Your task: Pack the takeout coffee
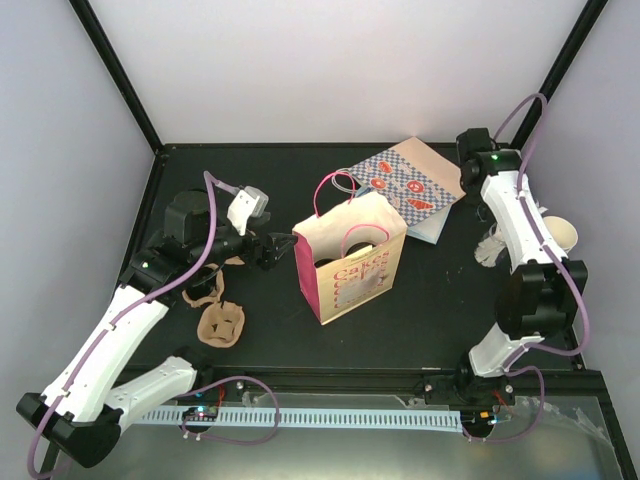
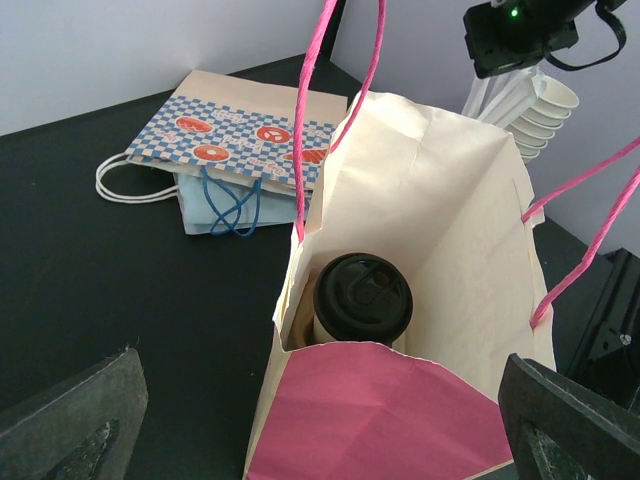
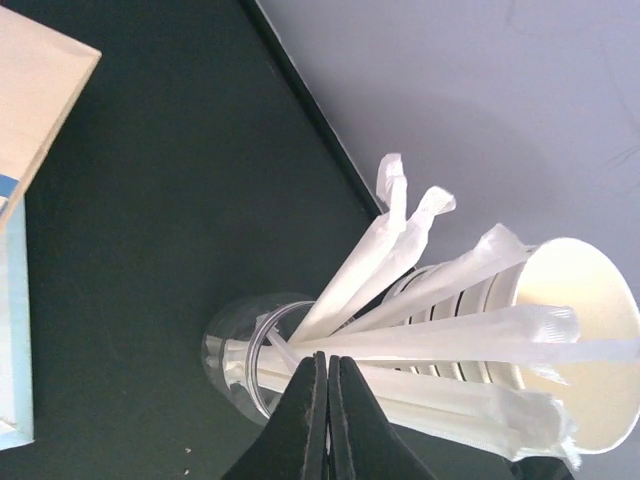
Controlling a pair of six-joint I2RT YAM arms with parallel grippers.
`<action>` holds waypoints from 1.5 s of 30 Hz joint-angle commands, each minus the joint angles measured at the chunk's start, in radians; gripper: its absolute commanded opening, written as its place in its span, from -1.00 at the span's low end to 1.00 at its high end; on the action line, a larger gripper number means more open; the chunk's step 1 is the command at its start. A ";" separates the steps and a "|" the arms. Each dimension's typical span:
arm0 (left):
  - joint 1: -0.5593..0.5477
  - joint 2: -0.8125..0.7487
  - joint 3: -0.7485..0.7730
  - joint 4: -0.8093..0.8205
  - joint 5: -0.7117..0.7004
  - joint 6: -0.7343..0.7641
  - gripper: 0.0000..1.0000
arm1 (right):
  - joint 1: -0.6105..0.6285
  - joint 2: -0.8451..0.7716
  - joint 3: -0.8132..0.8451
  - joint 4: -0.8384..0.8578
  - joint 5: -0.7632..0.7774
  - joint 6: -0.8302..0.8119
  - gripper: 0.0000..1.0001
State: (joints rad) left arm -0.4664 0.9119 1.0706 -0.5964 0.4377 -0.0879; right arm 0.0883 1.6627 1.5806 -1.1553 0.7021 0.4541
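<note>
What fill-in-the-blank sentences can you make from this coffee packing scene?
The coffee cup stands inside the ____ bag.
Its lid is ____.
The right pincer is ____, next to the wrapped straws.
Missing words: pink; black; shut.

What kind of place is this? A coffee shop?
Likely a robot test booth, set up like a café: a white left robot arm and white right robot arm at a black table, a pink-and-cream paper bag holding a black-lidded paper cup, and paper-wrapped straws in a clear glass.
</note>
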 commanded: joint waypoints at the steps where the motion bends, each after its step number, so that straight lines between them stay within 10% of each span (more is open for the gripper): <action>1: -0.003 0.004 0.011 0.024 0.002 0.013 0.97 | -0.004 -0.054 0.074 -0.035 -0.006 0.006 -0.98; 19: -0.003 0.005 0.015 0.024 0.007 -0.002 0.97 | 0.042 -0.123 0.400 -0.247 -0.149 -0.015 -0.98; 38: -0.003 0.011 0.038 -0.008 0.012 -0.009 0.98 | 0.053 -0.492 0.259 0.177 -1.238 -0.117 -0.98; 45: -0.003 0.012 0.052 -0.024 0.011 -0.010 0.97 | 0.052 -0.485 0.285 0.135 -1.335 -0.145 -0.98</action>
State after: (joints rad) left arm -0.4664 0.9211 1.0756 -0.6018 0.4381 -0.0891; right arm 0.1364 1.1862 1.8538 -1.0203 -0.5148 0.3412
